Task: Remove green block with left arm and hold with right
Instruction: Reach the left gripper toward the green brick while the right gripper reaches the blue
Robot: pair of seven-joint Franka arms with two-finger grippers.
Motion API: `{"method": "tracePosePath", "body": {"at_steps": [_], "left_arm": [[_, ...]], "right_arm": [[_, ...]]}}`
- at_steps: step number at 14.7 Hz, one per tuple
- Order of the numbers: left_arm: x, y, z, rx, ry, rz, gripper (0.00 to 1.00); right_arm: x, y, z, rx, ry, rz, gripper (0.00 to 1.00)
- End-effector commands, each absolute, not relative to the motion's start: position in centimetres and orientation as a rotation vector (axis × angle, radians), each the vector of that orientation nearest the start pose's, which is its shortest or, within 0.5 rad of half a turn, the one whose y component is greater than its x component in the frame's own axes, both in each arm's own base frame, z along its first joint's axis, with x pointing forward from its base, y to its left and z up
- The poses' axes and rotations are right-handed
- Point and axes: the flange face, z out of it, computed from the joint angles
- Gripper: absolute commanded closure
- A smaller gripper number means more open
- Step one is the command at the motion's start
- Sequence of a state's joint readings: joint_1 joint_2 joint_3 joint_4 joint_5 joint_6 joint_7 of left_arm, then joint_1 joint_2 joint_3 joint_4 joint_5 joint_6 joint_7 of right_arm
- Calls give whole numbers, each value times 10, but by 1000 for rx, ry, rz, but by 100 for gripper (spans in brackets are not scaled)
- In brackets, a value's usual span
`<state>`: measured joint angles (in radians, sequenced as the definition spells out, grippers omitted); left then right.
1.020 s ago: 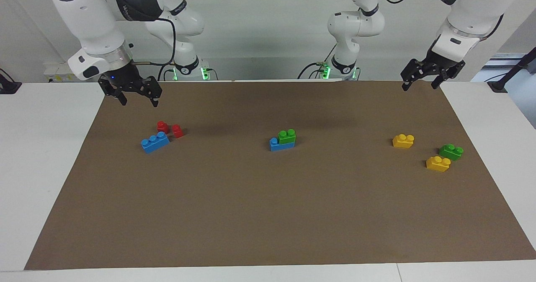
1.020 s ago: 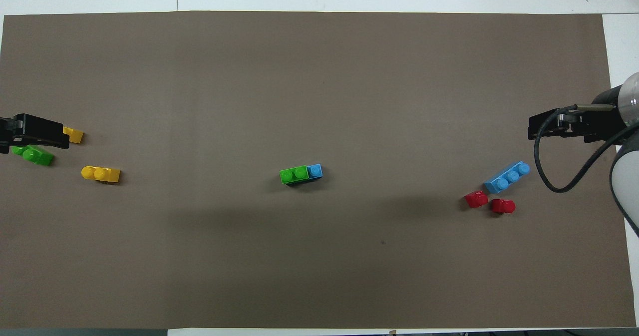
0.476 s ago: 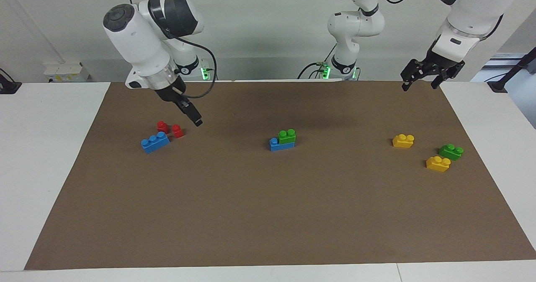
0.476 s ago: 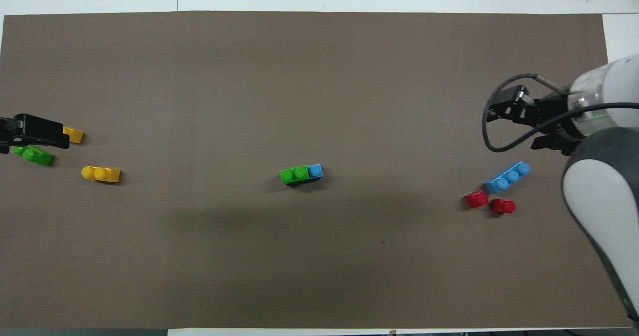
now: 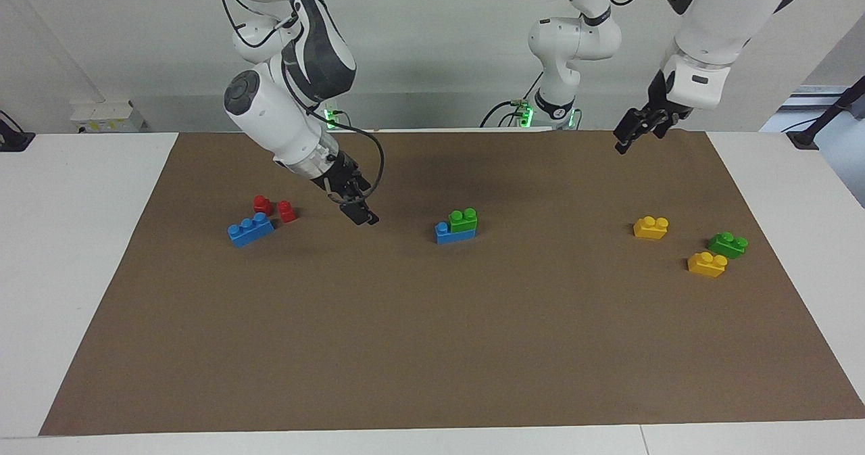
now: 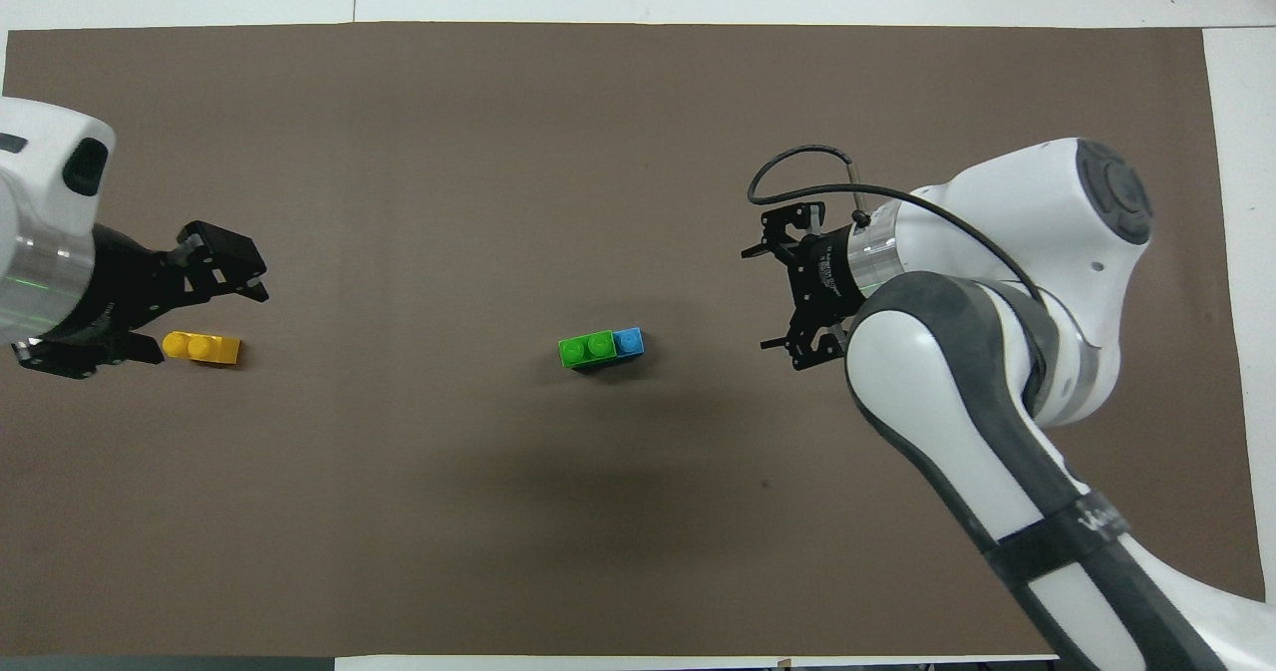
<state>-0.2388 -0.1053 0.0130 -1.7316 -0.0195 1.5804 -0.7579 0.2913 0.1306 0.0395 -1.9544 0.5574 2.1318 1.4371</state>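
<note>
Though spread wide, right gripper (image 5: 360,213) and left gripper (image 5: 635,132) both empty.

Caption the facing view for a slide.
Right gripper hangs near the green block stacked on a blue brick; left gripper up over the mat.

You are looking at a white table (image 5: 81,252) whose top is almost wholly covered by a brown mat (image 5: 432,333), with white showing along the mat's edges in both views. At the robots' end a plain pale wall (image 5: 432,49) rises just past the table edge, evenly lit. A white socket box (image 5: 107,115) sits low against it toward the right arm's end, and soft shadows lie on the mat.
</note>
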Motion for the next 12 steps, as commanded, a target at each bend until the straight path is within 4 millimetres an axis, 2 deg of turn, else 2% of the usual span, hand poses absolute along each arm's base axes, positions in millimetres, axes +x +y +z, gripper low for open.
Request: {"method": "tracePosePath", "body": {"at_steps": [1,4,6,8,12], "left_arm": [[477,-152,591,-2934,-1228,21,0],[465,-209,566,-2717,-1757,-28,0],[460,-234,552,-2577,-2021,-37,0],[459,-253,536,-2491,-2134,-25,0],[463,-305,476,-2367,-2221,10,0]], "right_arm": [[543,250,392,-2041,1811,492,2],[536,284,362,-2051,1798,491,2],[532,295,346,-2078,1794,500,2],[527,306,337,-2091,1783,485,2],[521,328,318,-2067,1784,461,2]]}}
